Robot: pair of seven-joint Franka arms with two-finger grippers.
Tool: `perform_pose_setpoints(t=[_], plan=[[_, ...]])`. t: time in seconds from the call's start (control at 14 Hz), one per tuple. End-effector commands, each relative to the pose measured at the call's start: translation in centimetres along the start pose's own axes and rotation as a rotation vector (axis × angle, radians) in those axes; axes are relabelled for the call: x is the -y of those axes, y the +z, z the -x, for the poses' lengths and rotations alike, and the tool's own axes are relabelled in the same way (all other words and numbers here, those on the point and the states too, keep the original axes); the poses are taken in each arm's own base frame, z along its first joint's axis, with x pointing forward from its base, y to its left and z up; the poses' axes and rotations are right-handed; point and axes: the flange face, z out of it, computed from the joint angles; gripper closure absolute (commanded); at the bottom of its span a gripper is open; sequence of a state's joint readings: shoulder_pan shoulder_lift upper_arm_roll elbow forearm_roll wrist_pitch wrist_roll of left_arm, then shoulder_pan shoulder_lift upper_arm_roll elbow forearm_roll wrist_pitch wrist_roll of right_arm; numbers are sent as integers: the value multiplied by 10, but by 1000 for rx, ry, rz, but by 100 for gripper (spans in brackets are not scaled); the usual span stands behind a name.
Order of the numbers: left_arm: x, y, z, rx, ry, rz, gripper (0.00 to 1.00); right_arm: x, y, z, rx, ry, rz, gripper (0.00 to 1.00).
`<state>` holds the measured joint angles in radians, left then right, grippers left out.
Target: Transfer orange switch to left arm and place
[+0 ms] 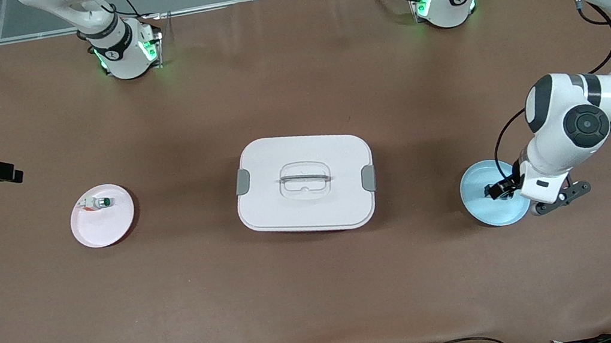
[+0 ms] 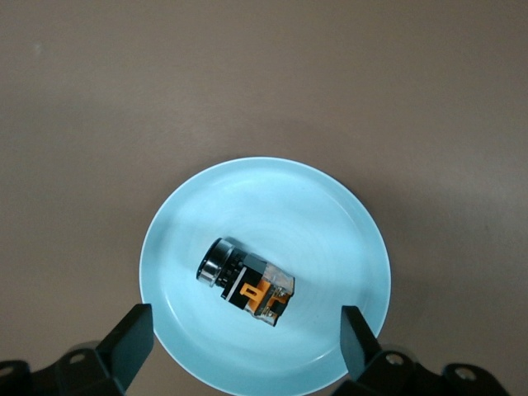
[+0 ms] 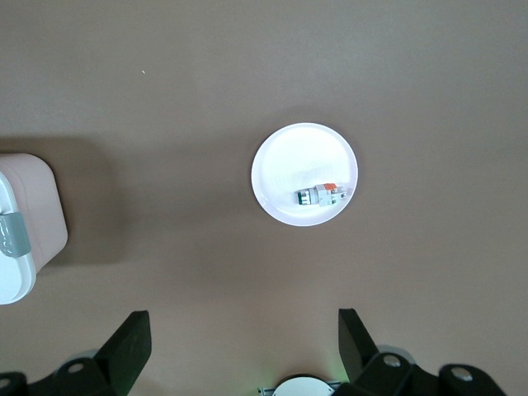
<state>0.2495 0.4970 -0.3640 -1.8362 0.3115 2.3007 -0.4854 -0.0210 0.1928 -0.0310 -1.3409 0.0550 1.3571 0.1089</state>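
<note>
The orange switch lies on its side in the middle of a light blue plate, black body with orange details. My left gripper hangs open just above this plate at the left arm's end of the table. Its fingers straddle the switch from above without touching it. In the front view the hand hides the switch. My right gripper is open and empty, high over the table between the right arm's base and a pink plate. The white box stands shut in the middle of the table.
The pink plate at the right arm's end holds a small white switch with a green button; both show in the right wrist view, plate and switch. The box's corner shows there too.
</note>
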Motion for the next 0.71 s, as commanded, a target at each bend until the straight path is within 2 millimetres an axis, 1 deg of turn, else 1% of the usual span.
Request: perform_pose_setpoints(t=[0.0, 0.07, 0.21, 0.29, 0.36, 0.43, 0.64], plan=[[4, -18, 3, 7, 147, 48, 0, -3, -11, 17, -25, 1, 3, 0], [7, -20, 3, 10, 188, 67, 0, -4, -11, 18, -22, 2, 1, 0], [27, -20, -3, 8, 218, 68, 0, -2, -9, 24, -28, -2, 1, 0], [31, -27, -4, 3, 213, 63, 0, -4, -9, 27, -35, 0, -1, 0], [37, -39, -5, -6, 204, 57, 0, -4, -10, 32, -46, 0, -2, 0], [49, -52, -5, -11, 187, 45, 0, -5, -12, 36, -54, 0, -3, 0], [60, -93, -5, -44, 173, 22, 0, -5, -16, 41, -66, 0, -5, 0]])
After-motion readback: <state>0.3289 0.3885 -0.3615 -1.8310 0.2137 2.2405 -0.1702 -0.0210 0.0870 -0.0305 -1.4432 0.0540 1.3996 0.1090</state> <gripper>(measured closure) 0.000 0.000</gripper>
